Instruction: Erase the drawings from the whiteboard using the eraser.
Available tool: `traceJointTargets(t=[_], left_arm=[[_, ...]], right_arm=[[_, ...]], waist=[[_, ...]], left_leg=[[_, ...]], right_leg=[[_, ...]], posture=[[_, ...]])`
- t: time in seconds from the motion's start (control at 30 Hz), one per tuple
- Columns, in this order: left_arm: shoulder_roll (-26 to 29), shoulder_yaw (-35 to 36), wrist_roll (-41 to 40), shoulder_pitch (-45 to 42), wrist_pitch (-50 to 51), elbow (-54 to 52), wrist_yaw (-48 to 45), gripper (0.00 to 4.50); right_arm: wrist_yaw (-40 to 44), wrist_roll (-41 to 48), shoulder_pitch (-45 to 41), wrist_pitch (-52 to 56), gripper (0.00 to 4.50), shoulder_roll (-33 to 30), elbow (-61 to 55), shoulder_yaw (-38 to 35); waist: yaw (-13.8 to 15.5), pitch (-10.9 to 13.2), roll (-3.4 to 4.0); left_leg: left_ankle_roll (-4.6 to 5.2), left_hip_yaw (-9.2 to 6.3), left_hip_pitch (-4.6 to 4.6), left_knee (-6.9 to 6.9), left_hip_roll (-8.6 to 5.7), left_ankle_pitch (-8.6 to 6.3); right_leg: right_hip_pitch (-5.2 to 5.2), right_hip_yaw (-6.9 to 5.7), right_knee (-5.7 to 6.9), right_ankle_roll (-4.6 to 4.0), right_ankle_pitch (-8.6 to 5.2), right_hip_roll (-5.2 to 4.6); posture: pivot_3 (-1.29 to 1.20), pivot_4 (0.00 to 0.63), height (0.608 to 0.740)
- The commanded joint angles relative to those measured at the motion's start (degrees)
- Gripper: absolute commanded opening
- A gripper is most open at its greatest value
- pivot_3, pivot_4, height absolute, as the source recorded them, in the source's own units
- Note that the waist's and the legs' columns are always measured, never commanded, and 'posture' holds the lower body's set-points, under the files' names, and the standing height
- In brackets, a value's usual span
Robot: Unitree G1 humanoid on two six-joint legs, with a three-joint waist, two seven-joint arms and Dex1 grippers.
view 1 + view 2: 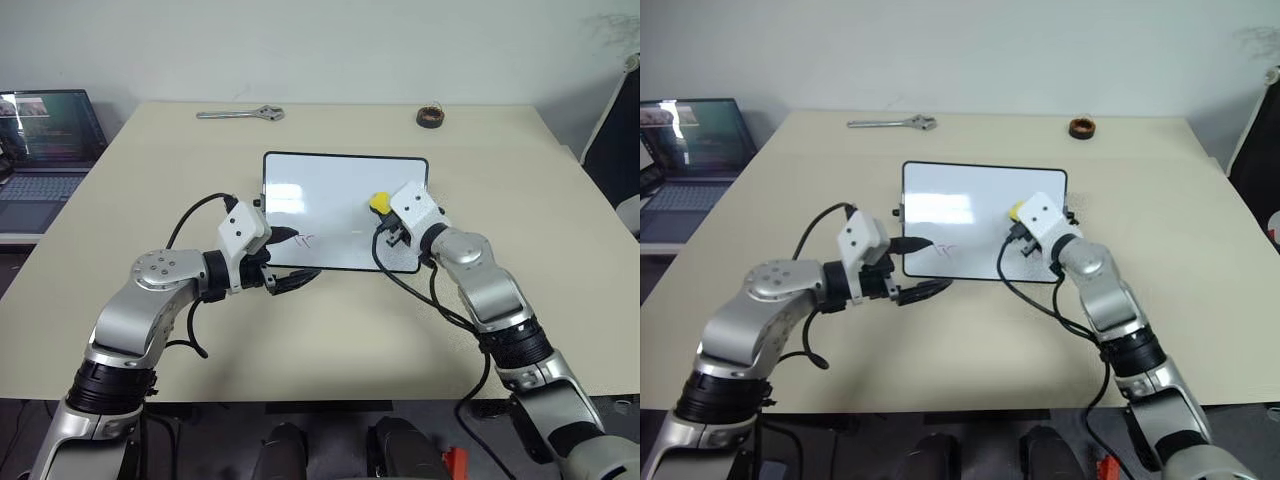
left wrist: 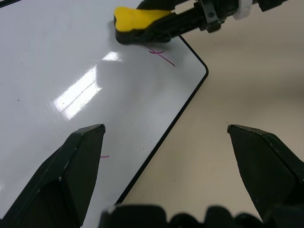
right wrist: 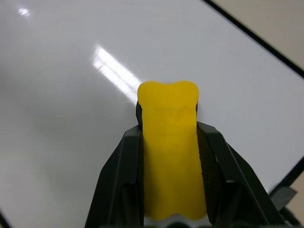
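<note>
Propped up at a tilt near the middle of the beige table [image 1: 330,340]: the whiteboard [image 1: 330,185], long sides running left to right. Resting on its right-hand part, dark underside against the white surface: the eraser [image 1: 380,203], being gripped by the right gripper [image 3: 168,142], black fingers [image 3: 118,175] pressing in on both yellow flanks (seen plainly from the right wrist). Showing just beside the eraser, near the board's corner in the left wrist view: a reddish stroke [image 2: 164,56]. Remaining near the board's lower left edge: more drawings [image 1: 303,241], thin reddish and dark scribbles.

Hovering at that lower left corner: the left gripper [image 1: 290,260], pointing forward and to the right, fingers [image 2: 80,156] standing wide apart and holding nothing, one over the white surface, the other over bare tabletop beyond the black frame.

Sitting well apart at the far edge of the table: a metal wrench [image 1: 240,114] toward the left and a dark tape roll [image 1: 430,116] toward the right. Glowing off to the left, beyond the table: a laptop [image 1: 45,150].
</note>
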Motion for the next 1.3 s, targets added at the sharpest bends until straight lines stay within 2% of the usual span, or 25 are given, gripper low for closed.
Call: traceJointTargets(t=[0.03, 0.27, 0.33, 0.47, 0.53, 0.6, 0.73, 1.0, 1.13, 1.3], left_arm=[[0.25, 1.04, 0.09, -0.56, -1.17, -0.71, -0.17, 4.50], [-0.05, 5.23, -1.36, 2.07, -0.07, -1.94, 2.63, 4.50], [-0.06, 6.62, -0.90, 3.34, -1.41, -2.06, 3.48, 4.50], [0.36, 9.28, -4.91, 7.56, -1.00, -6.36, 1.14, 4.50], [1.13, 9.13, -4.95, 9.64, -1.41, -7.97, 0.42, 4.50], [1.40, 8.44, -3.17, 10.51, -3.17, -7.84, 0.89, 4.50], [-0.19, 9.35, -4.54, 10.79, -3.14, -7.73, 2.18, 4.50], [0.85, 10.73, -3.20, 11.32, -6.58, -2.46, 1.82, 4.50], [0.83, 10.01, -2.69, 12.03, -8.23, -1.93, 1.01, 4.50], [0.76, 8.87, -1.94, 12.03, -8.88, -1.93, 0.40, 4.50]], right_arm=[[-0.90, 2.80, -0.79, 1.82, 1.14, 0.86, -0.83, -5.13], [7.14, 15.92, 2.22, 9.49, 1.14, -1.00, -21.86, -12.51], [9.60, 18.88, 5.08, 9.69, 1.14, -3.23, -27.09, -14.30], [13.96, 26.54, 14.18, 13.41, 1.14, -7.30, -36.30, -17.92], [15.34, 27.62, 19.99, 13.58, 1.14, -9.82, -39.38, -17.83], [15.05, 27.63, 24.59, 11.83, 1.14, -10.62, -40.76, -17.89], [11.80, 25.67, 31.45, 7.21, 1.14, -9.39, -39.55, -18.96], [8.60, 24.84, 40.76, 3.04, 1.14, -8.05, -40.12, -18.83], [8.34, 24.82, 40.03, 3.14, 1.14, -8.95, -40.53, -18.66], [6.94, 20.94, 33.66, 2.01, 1.14, -10.25, -38.39, -14.48]], waist=[[0.02, 0.00, 0.00], [0.17, 0.05, 0.07], [0.32, 0.05, 0.07], [0.62, 0.05, 0.06], [0.83, 0.05, 0.06], [0.96, 0.05, 0.07], [0.94, 0.05, 0.06], [0.93, 0.05, 0.06], [0.97, 0.05, 0.06], [0.92, 0.05, 0.06]], left_leg=[[0.00, -0.01, -0.03, 0.00, 0.00, 0.00], [0.01, -0.05, -0.53, -0.07, 0.08, -0.01], [0.01, -0.05, -0.55, -0.11, 0.09, -0.02], [0.01, -0.05, -0.53, -0.15, 0.10, -0.03], [0.01, -0.05, -0.51, -0.14, 0.10, -0.03], [0.01, -0.03, -0.45, -0.12, 0.07, -0.02], [0.01, -0.02, -0.33, -0.08, 0.03, -0.01], [0.01, -0.01, -0.34, -0.11, 0.04, -0.02], [0.00, 0.00, -0.33, -0.10, 0.03, -0.01], [0.00, 0.00, -0.31, -0.09, 0.03, -0.01]], right_leg=[[-0.01, -0.01, 0.00, 0.00, 0.00, 0.00], [-0.44, -0.03, -0.13, 0.00, 0.00, -0.05], [-0.46, -0.06, -0.21, 0.00, -0.01, -0.06], [-0.41, -0.05, -0.28, 0.00, -0.01, -0.08], [-0.39, -0.05, -0.26, 0.00, -0.01, -0.11], [-0.35, -0.03, -0.24, 0.00, -0.02, -0.11], [-0.25, -0.03, -0.21, 0.02, -0.02, -0.03], [-0.27, -0.02, -0.23, 0.02, -0.03, 0.00], [-0.25, -0.02, -0.23, 0.02, -0.03, -0.01], [-0.24, -0.02, -0.23, 0.02, -0.03, 0.00]], posture=[[0.00, 0.150, 0.740], [0.00, 0.150, 0.740], [0.00, 0.150, 0.740], [0.00, 0.150, 0.740], [0.00, 0.150, 0.740], [0.00, 0.150, 0.740], [0.00, 0.150, 0.740], [0.00, 0.150, 0.740], [0.00, 0.150, 0.740], [0.00, 0.150, 0.740]])
